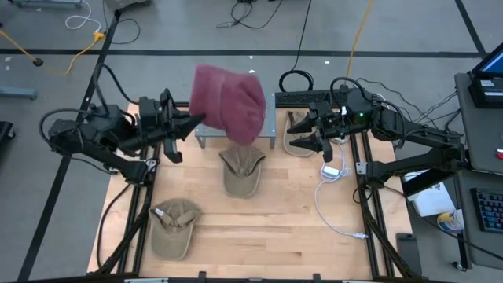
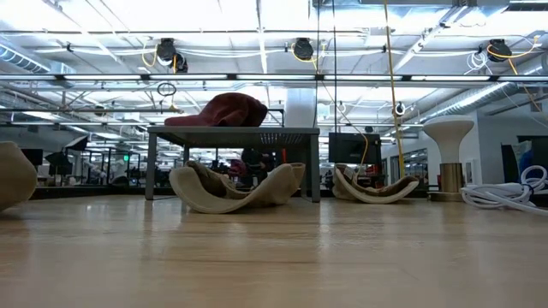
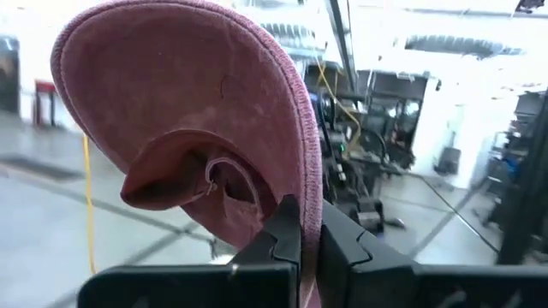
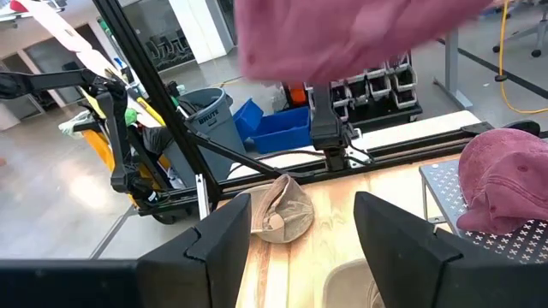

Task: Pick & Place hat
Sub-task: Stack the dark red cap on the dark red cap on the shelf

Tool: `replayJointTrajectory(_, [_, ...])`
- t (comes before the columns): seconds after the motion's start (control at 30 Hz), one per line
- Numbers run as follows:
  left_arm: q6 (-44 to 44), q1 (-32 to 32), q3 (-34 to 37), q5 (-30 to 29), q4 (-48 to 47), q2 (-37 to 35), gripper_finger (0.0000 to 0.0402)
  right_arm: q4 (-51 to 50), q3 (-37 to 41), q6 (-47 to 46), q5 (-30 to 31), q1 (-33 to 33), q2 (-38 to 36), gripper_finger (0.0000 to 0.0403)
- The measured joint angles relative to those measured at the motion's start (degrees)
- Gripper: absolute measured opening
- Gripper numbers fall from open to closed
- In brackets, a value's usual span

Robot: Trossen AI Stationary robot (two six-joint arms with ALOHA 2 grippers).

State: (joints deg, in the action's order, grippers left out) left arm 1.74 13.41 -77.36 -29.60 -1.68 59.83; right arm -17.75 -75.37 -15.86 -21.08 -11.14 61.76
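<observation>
1. The small grey shelf (image 1: 236, 134) at the back middle of the counter (image 1: 267, 228) is covered from above by the held red hat (image 1: 229, 102).
2. The spot just in front of the shelf is blocked by a tan cap (image 1: 242, 169).
3. Bare wood is seen at the front middle and right, past the white cable (image 1: 334, 206).

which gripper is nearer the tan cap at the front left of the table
Left. The left gripper hangs behind the tan cap on its own side, clamping a red hat. The right gripper waits across the table.
</observation>
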Motion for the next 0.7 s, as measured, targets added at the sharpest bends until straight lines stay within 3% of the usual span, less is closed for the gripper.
replayJointTrajectory(0.3, [-14.66, -2.43, 0.00, 2.26, 17.14, 4.74, 0.0008, 11.35, 0.00, -0.34, 0.09, 0.00, 0.97, 0.0201])
replayJointTrajectory(0.7, [-22.00, -10.33, 0.00, 17.56, 42.91, 14.62, 0.0008, 25.59, 0.03, -0.61, 0.00, 0.00, 5.38, 0.0201])
